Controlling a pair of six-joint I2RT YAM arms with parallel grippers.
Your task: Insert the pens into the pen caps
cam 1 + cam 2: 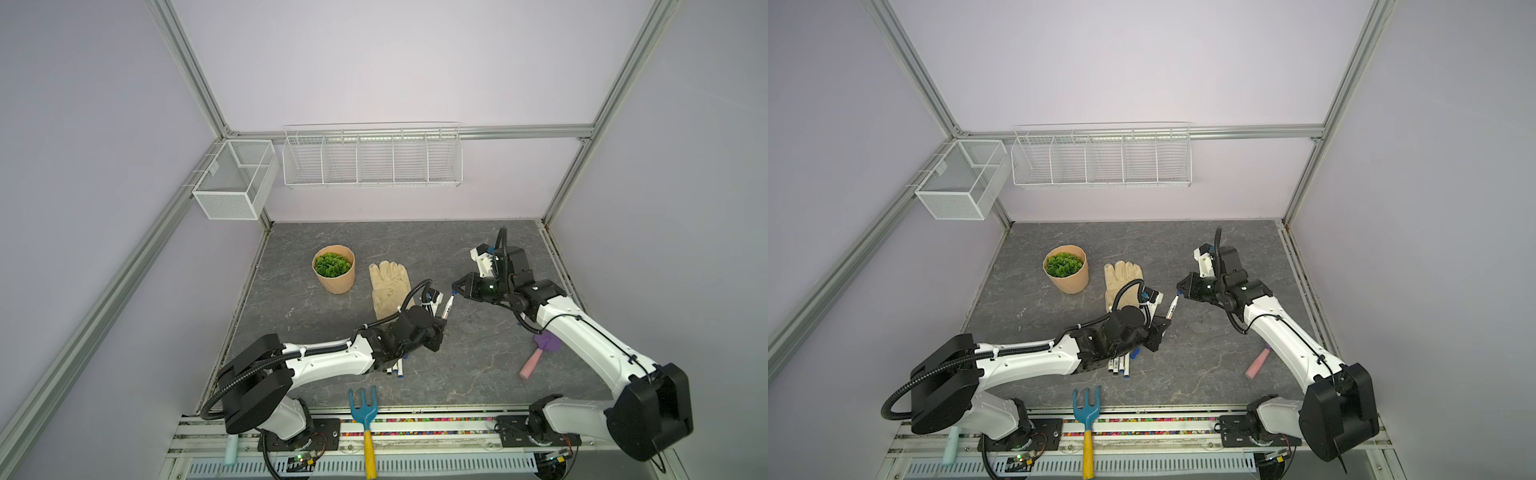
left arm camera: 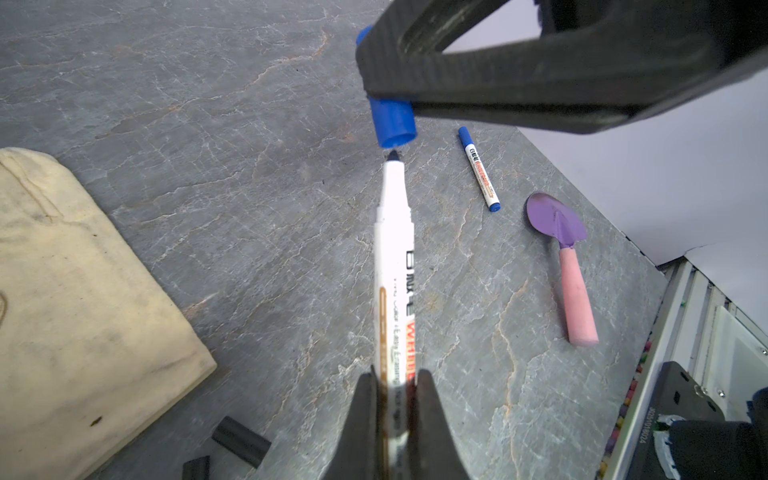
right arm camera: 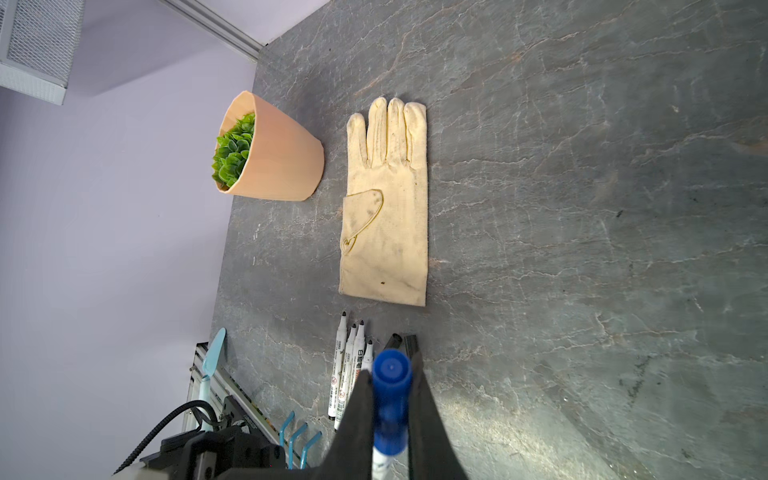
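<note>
Your grey veined desk (image 1: 478,374) sits inside lilac walls (image 1: 415,62). Just right of the glove (image 1: 388,286), your left end effector (image 2: 395,380) clamps a pen (image 2: 392,249), its tip just short of the blue cap (image 2: 392,124) clamped in your right end effector (image 3: 390,368).

You've got the pot (image 1: 333,270) rear-left on the table (image 1: 478,374), w/ the glove (image 1: 388,286) just right of it. Loose pens (image 1: 1119,368) lie in front of the glove, under the left arm, two caps (image 2: 241,440) beside them. Trowel (image 1: 538,357) sits front-right, a capped pen (image 2: 478,168) near its blade. Rake (image 1: 363,411) straddles the front edge. Mid-table, above the surface, the held pen (image 2: 392,232) tip is just at the held cap (image 2: 392,124) mouth.
</note>
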